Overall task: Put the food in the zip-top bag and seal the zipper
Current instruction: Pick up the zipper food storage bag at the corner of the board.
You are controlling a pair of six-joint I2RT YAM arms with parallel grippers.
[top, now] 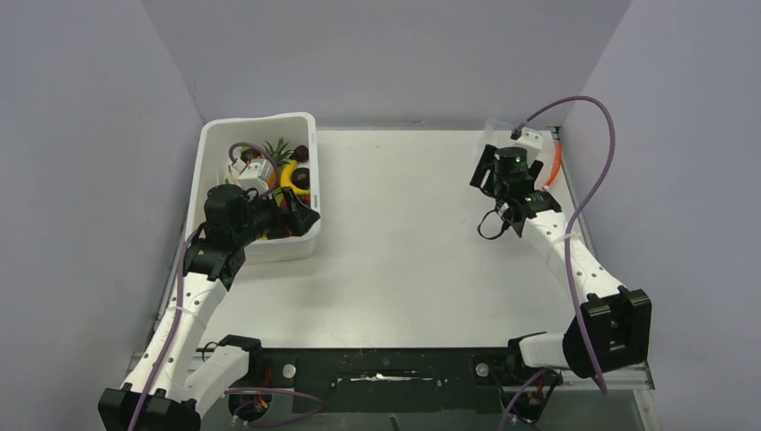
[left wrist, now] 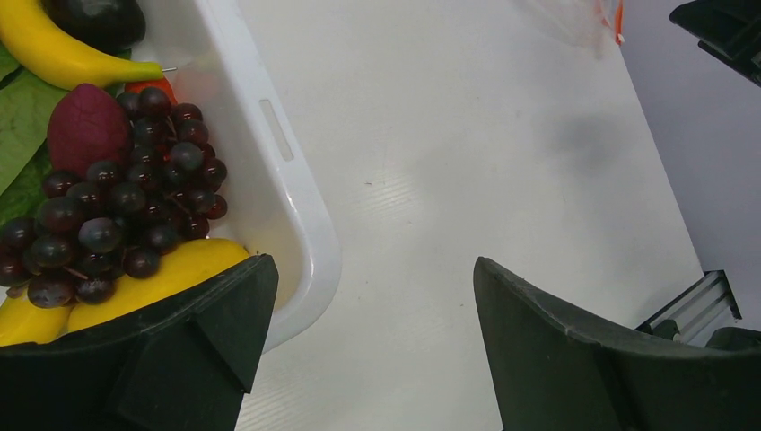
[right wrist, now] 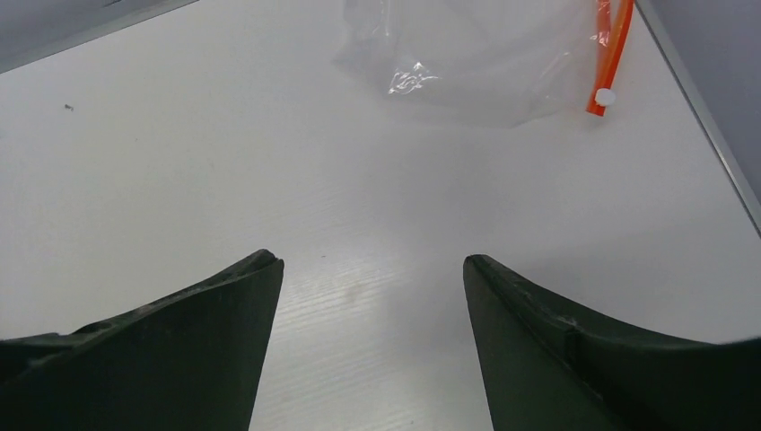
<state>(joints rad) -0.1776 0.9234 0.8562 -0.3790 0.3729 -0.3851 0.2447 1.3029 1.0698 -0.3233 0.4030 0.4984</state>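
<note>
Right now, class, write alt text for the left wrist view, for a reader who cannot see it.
The left gripper hangs open above the rim of a white tub holding dark purple grapes, yellow bananas and a dark red fruit. The white table fills the right side, with the clear bag at the top edge.
</note>
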